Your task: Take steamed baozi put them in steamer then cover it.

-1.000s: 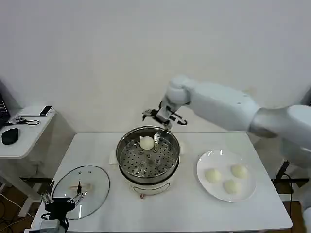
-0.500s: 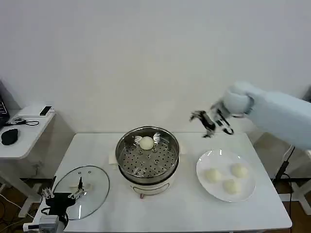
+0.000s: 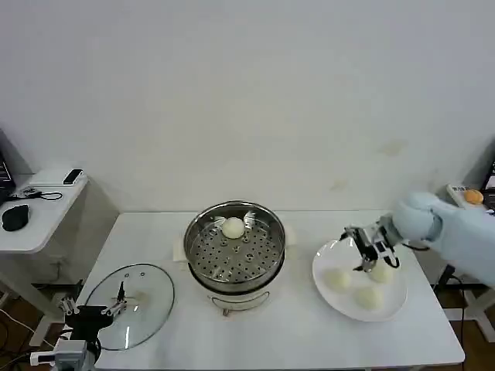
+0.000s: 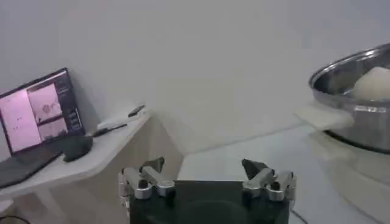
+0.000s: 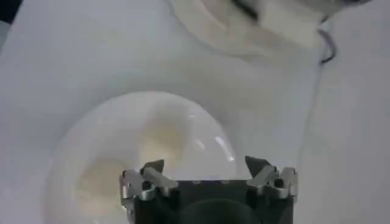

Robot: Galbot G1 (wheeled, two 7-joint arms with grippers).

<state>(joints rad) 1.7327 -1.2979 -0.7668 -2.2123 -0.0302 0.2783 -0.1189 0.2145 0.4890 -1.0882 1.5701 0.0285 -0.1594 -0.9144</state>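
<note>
- The left gripper [image 3: 94,312] is held level, well above the table's [image 3: 294,340] front-left corner, jaws standing apart and holding nothing, its lower body cut off by the frame.
- The cover [image 3: 128,304] is lying flat near that corner, its handle partly hidden behind the gripper's fingers.
- The steamer [image 3: 235,246] is sitting uncovered at the table's middle, one baozi [image 3: 233,227] resting on its perforated tray toward the far wall.
- The right gripper [image 3: 370,251] is hovering over the far part of the plate [image 3: 323,260], jaws spread and empty.
- Three baozi [image 3: 338,279] are lying on the plate by the right edge; one is partly hidden by the gripper.
</note>
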